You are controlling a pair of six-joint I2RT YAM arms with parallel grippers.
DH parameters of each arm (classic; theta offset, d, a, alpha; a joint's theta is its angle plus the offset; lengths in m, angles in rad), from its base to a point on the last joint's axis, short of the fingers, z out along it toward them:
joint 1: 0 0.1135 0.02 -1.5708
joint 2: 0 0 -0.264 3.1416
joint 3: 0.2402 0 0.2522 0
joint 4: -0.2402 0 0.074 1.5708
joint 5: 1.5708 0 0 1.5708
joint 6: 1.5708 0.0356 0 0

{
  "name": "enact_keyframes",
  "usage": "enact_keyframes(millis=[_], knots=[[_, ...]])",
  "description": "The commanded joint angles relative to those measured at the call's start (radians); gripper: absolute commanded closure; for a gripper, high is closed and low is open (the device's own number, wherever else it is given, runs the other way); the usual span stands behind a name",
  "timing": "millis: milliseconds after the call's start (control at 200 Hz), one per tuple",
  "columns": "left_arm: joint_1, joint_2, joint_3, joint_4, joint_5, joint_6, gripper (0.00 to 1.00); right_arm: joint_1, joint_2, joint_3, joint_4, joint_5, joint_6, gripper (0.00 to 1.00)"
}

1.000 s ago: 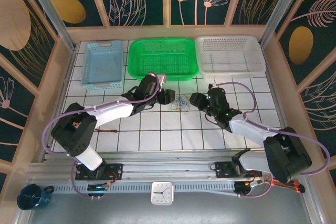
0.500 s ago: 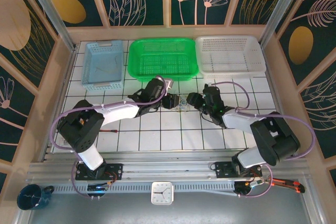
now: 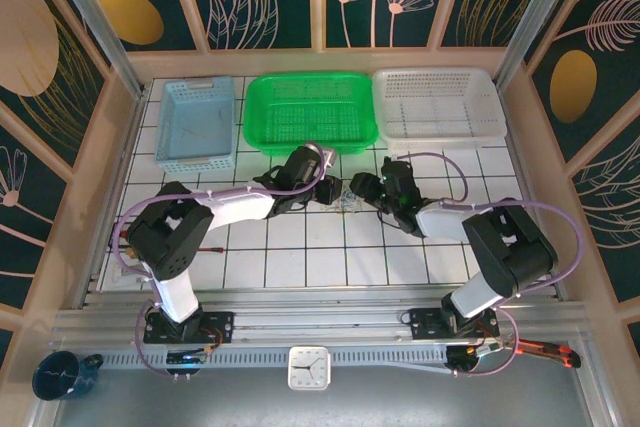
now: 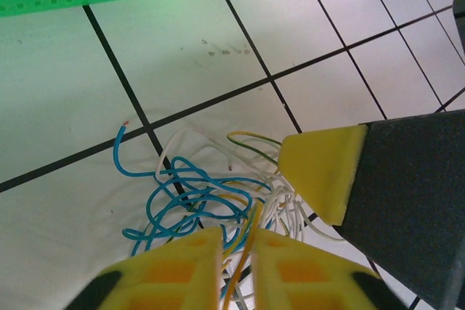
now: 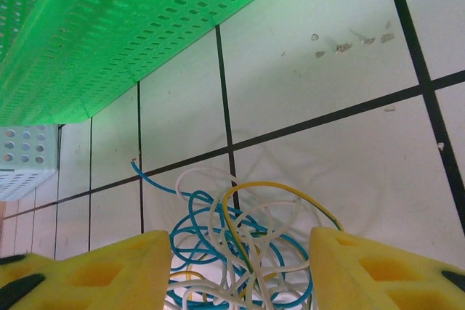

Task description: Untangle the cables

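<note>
Cables (image 4: 211, 195) lie between your grippers: left gripper (image 4: 236, 239) pinches a yellow strand, right gripper (image 5: 240, 246) straddles them, jaws apart (green basket (image 5: 109, 27) just beyond)

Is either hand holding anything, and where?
Left hand appears pinched on a thin pale yellow wire at the cable tangle's near edge; right hand is open, holding nothing.
</note>
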Motion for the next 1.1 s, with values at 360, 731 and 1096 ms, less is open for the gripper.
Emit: enact_keyframes(millis=[360,731,1096], knots=[[-0.005,-0.077,0.071,-0.050,0.028,0.029,1.00,0.006,0.072,-0.014,0.078,0.009,0.049,0.47],[-0.005,-0.192,0.040,0.000,0.139,-0.070,1.00,0.013,0.068,-0.031,0.087,0.011,0.054,0.46],[-0.004,-0.216,-0.134,0.187,0.053,-0.336,1.00,0.012,-0.095,-0.028,-0.010,0.012,0.008,0.47]])
